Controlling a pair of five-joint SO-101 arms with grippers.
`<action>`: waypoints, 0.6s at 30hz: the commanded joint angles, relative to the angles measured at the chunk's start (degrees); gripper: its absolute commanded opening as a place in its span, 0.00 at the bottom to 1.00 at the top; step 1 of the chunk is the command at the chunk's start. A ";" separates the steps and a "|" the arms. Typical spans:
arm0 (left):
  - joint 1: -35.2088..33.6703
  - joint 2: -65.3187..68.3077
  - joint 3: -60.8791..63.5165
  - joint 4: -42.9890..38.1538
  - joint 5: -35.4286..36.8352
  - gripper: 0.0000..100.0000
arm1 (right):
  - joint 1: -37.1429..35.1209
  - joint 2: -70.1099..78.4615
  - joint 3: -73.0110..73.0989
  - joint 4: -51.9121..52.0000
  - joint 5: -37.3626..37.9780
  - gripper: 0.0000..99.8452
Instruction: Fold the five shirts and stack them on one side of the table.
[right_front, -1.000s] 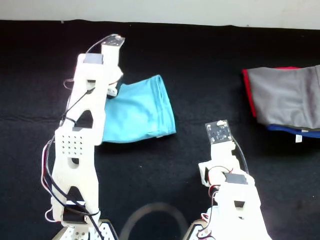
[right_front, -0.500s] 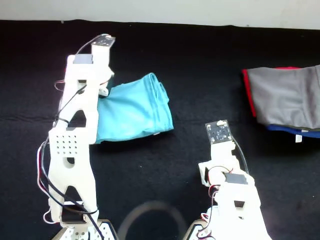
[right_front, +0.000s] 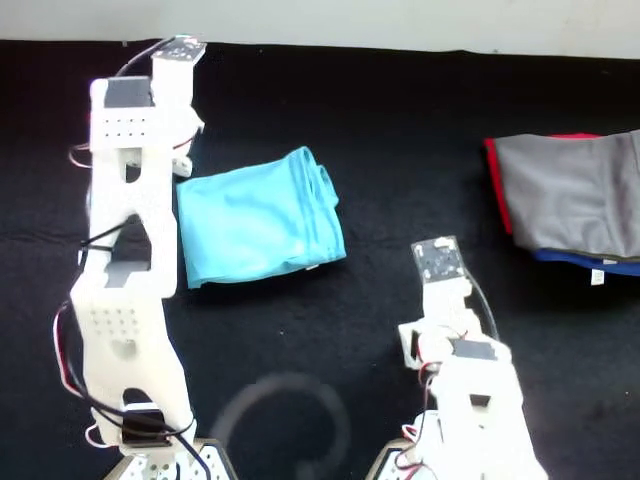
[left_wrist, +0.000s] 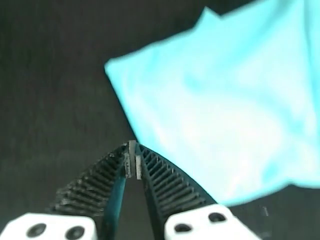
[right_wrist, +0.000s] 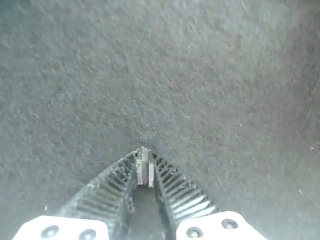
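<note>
Turquoise shirt (right_front: 258, 228): folded into a rough rectangle, lying flat on the black table cover (right_front: 400, 120). The thicker, rolled fold is on the edge farthest from the left arm (right_front: 125, 250). In the high view the opposite edge lies just beside that arm's upper links.

Left gripper (left_wrist: 133, 160): jaws closed, ribbed fingertips meeting, no cloth seen between them. From its wrist camera the shirt spreads out ahead of the tips and off to one side. The shirt's nearest edge runs right up to the tips; cannot tell whether they touch it. To the other side of the tips is bare black cover.

Right gripper (right_wrist: 145, 167): jaws closed, tips pressed together, holding nothing. Ahead of it is black cover flecked with lint. The right arm (right_front: 465, 380) sits drawn back near the table's front edge, with the turquoise shirt well apart from it, over toward the left arm.

Stack of folded shirts (right_front: 570, 195): grey on top, a red edge under it, blue at the bottom with a small white label. It lies beyond the right gripper on the side away from the left arm, well apart from both grippers and cut off by the frame edge.

Surface: the black fabric cover runs across the whole table. Room: a pale wall strip (right_front: 400, 18) shows past the table's far edge.
</note>
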 joint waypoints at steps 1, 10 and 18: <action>-0.48 -7.08 -0.48 6.07 -0.35 0.01 | 1.36 -0.48 -11.74 9.27 0.26 0.01; -5.85 -24.04 12.79 7.21 -0.35 0.01 | -5.93 1.71 -35.91 19.91 0.26 0.01; -12.97 -41.63 51.21 -6.59 -0.70 0.01 | -15.87 21.49 -56.66 24.22 -5.71 0.02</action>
